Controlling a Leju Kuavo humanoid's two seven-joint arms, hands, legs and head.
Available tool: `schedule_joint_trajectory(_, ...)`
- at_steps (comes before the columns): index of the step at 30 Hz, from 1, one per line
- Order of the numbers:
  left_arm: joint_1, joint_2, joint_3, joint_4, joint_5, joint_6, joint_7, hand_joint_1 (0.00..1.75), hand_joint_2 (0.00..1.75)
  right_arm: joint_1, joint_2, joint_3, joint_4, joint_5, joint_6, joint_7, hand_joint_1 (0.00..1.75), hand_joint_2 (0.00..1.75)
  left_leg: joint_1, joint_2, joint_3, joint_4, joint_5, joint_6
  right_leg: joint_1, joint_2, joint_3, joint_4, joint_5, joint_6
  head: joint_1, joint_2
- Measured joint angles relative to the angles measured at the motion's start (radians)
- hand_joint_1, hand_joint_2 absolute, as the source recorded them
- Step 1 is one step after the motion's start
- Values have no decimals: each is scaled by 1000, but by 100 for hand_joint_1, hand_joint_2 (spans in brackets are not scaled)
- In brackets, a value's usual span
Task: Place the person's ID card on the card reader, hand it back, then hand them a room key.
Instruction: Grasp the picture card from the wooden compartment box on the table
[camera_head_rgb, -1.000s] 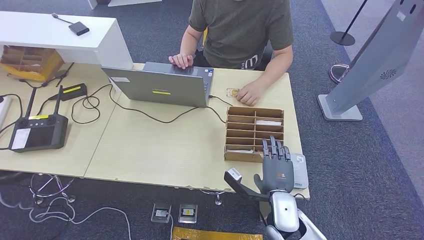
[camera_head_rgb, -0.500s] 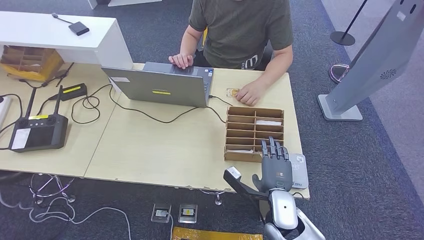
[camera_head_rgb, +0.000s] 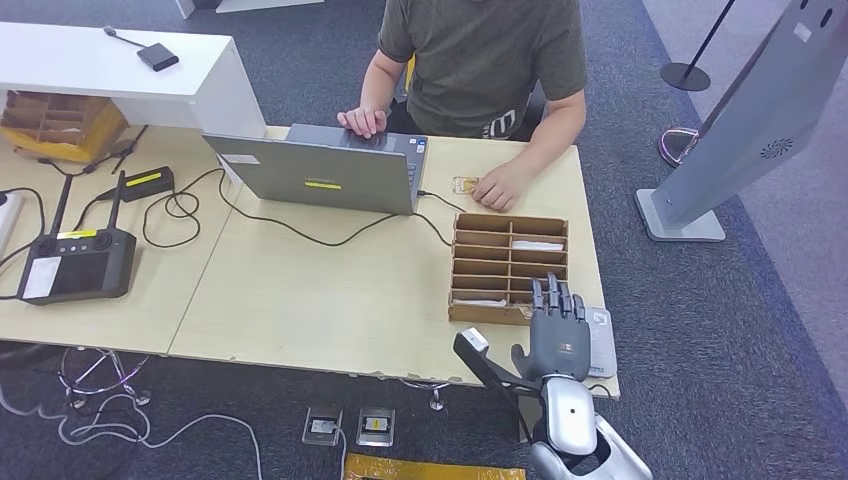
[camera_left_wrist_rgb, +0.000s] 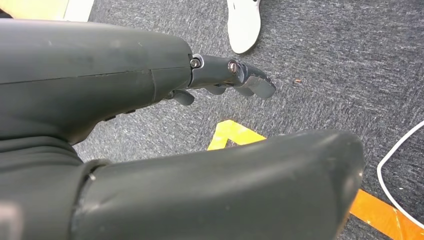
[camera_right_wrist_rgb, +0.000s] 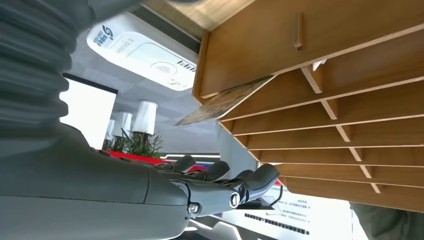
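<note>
One empty hand at the counter's near right corner

My right hand (camera_head_rgb: 557, 335), fingers spread and holding nothing, could knock the wooden rack (camera_head_rgb: 508, 267) when reaching for the ID card (camera_head_rgb: 464, 185).

A grey laptop (camera_head_rgb: 325, 170) stands open at the far edge of the counter (camera_head_rgb: 300, 300), its lid's back facing the near edge. A black cable (camera_head_rgb: 300, 228) runs from it across the counter's middle. Near the left edge sits a black remote controller (camera_head_rgb: 75, 262) with 2 upright antennas, and just beyond it a small black box with a yellow label (camera_head_rgb: 140, 184). A cardboard box (camera_head_rgb: 60, 120) lies at the far left corner under a white shelf (camera_head_rgb: 120, 70). On the carpet beyond the right edge stands a grey kiosk (camera_head_rgb: 750, 120).
</note>
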Motion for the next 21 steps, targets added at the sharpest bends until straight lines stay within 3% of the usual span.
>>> schedule_joint_trajectory(21,0,-1,0,0,3,11,0,0,0,-36,4,1,50,-24,-75,-21,175,175,0,0,0,0,0,0,0,0,0,0,0,0,0,0)
